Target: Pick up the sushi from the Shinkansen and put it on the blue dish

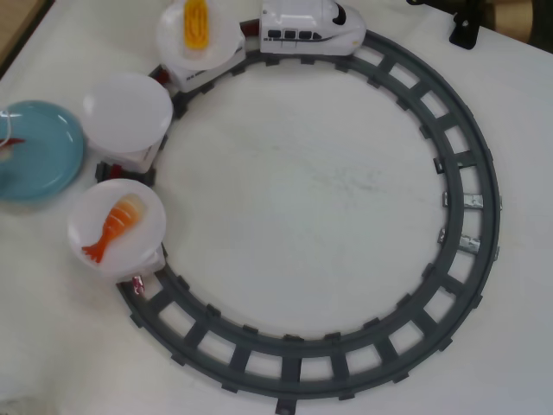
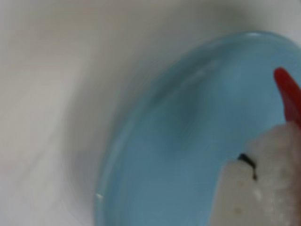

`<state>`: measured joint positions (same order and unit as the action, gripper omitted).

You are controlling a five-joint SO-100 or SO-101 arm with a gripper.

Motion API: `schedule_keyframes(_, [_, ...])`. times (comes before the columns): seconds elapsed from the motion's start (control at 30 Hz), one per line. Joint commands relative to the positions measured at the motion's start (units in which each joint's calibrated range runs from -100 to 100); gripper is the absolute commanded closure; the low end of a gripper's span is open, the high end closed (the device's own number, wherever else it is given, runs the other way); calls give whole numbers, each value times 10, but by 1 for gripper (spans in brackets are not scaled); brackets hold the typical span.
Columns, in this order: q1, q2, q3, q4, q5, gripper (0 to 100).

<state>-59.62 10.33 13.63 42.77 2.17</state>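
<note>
Two loaded white plates (image 1: 197, 30) beside blue dish (image 1: 43, 160)

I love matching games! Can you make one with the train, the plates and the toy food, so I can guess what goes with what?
Things:
1. egg sushi
2. shrimp sushi
3. blue dish
4. Shinkansen

Places in the overhead view:
A. on the track at the top, nose pointing right
B. off the track, at the left edge
C. on the white plate right behind the engine
D. on the white plate furthest back

Pairs: 1-C, 2-D, 3-B, 4-A
</note>
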Motion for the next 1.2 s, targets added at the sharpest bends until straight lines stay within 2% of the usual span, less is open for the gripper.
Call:
schedule_keyframes(0.0, [6, 26, -27, -24, 5, 97])
schedule_keyframes(0.4, [9, 43, -78, -20, 2, 96])
schedule_keyframes(0.63, [9, 43, -82, -19, 5, 80])
schedule_keyframes(0.83, [9, 44, -80, -18, 5, 78])
schedule_keyframes(1.0, [9, 41, -98, 14, 6, 78])
schedule_keyframes(1.17, [5, -15, -142, 111, 6, 79])
